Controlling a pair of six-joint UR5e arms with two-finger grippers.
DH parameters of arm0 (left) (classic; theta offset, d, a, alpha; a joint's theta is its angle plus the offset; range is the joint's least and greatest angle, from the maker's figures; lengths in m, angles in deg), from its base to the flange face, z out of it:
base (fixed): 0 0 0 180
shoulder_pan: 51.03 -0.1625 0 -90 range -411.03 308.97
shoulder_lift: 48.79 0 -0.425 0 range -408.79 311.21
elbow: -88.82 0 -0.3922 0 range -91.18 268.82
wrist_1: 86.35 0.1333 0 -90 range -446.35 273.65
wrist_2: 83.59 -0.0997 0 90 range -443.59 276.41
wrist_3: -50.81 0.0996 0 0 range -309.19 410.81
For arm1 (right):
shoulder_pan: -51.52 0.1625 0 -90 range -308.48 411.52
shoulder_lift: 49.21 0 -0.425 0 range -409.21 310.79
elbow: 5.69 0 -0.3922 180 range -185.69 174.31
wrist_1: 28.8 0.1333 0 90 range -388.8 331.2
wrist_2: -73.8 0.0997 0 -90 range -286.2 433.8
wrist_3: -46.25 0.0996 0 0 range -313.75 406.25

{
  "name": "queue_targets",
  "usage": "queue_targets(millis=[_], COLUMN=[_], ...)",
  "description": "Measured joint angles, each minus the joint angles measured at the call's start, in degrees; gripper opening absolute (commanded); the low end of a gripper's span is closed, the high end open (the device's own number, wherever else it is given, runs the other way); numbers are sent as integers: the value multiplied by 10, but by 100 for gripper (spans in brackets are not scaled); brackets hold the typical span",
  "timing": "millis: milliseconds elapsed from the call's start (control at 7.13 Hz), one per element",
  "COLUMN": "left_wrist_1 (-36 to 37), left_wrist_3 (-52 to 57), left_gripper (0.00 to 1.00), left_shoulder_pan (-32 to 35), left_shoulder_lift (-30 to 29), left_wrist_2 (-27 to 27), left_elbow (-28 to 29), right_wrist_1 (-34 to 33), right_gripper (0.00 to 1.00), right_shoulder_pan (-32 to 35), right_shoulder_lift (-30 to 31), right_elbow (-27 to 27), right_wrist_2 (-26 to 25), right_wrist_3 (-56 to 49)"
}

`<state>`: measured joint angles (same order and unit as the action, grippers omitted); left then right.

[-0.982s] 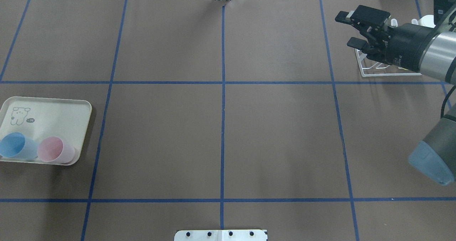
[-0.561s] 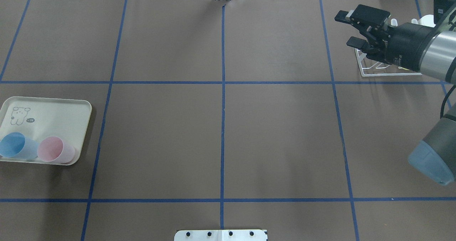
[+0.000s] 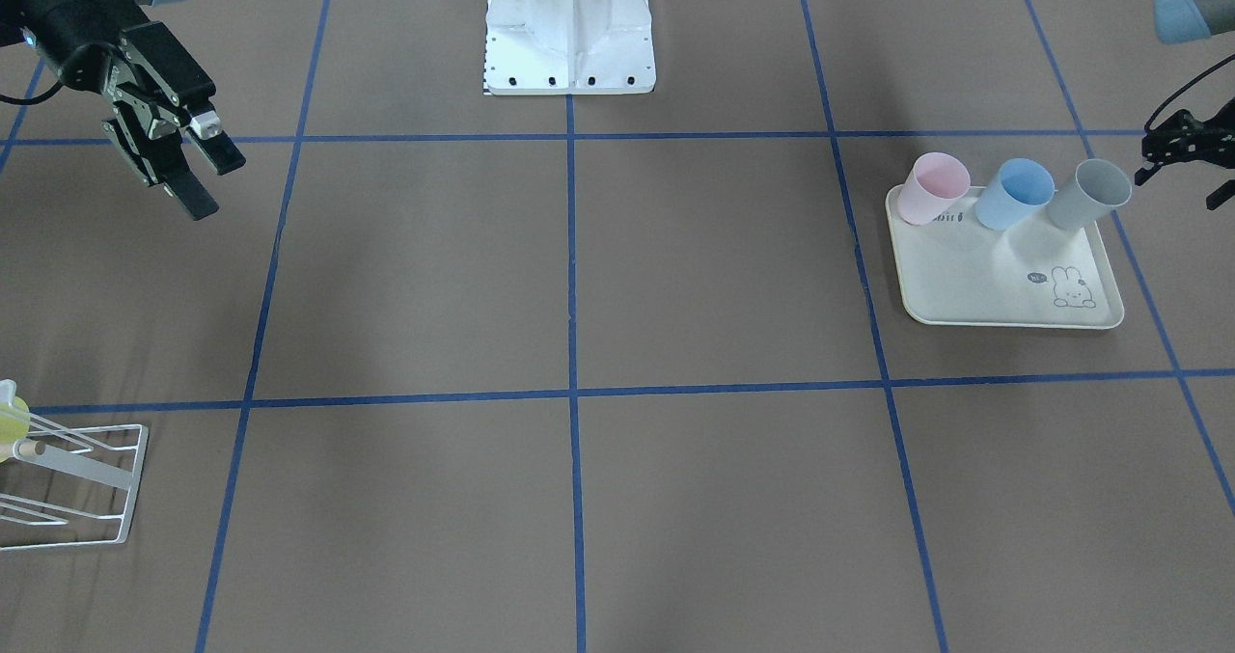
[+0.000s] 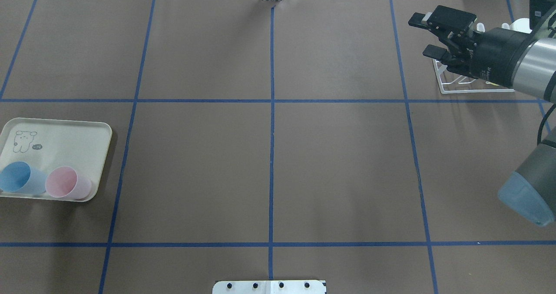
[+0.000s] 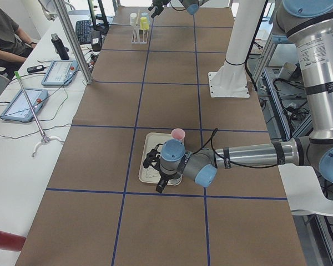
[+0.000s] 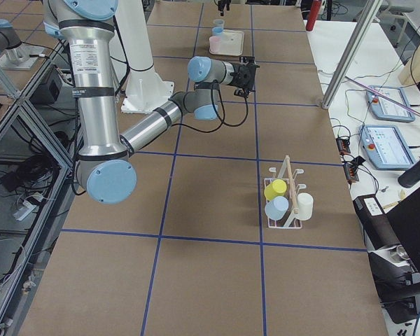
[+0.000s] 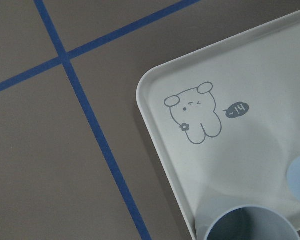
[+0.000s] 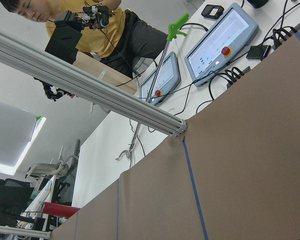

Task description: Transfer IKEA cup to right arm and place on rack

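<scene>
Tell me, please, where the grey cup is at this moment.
In the front-facing view, the grey cup sits at the right, on the tray's robot-side corner, beside the blue cup and near the left gripper.

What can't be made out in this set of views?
Left gripper: cut by the front-facing view's right edge, outside the overhead view.
Rack: partly behind the right gripper overhead; cut by the front-facing view's left edge.
Grey cup: cut by the left wrist view's bottom edge.
</scene>
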<state>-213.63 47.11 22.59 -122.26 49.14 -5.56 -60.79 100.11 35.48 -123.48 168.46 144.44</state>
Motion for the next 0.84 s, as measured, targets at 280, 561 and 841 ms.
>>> queue_targets(millis=[280,561,841], left_wrist_1=[-1,-1,0], left_wrist_3=[-1,-1,-1], left_gripper=[100,100,100], left_shoulder_pan=[-1,-9,-20], left_shoulder_lift=[0,0,-1], left_wrist_2=[2,5,11], left_elbow=[5,5,5], right_wrist_1=[0,0,0], right_gripper=[100,100,100], right_shoulder_pan=[0,0,0], right_shoulder_lift=[0,0,0], right_elbow=[1,1,1], right_wrist_2=[0,1,1], right_wrist_3=[0,0,-1])
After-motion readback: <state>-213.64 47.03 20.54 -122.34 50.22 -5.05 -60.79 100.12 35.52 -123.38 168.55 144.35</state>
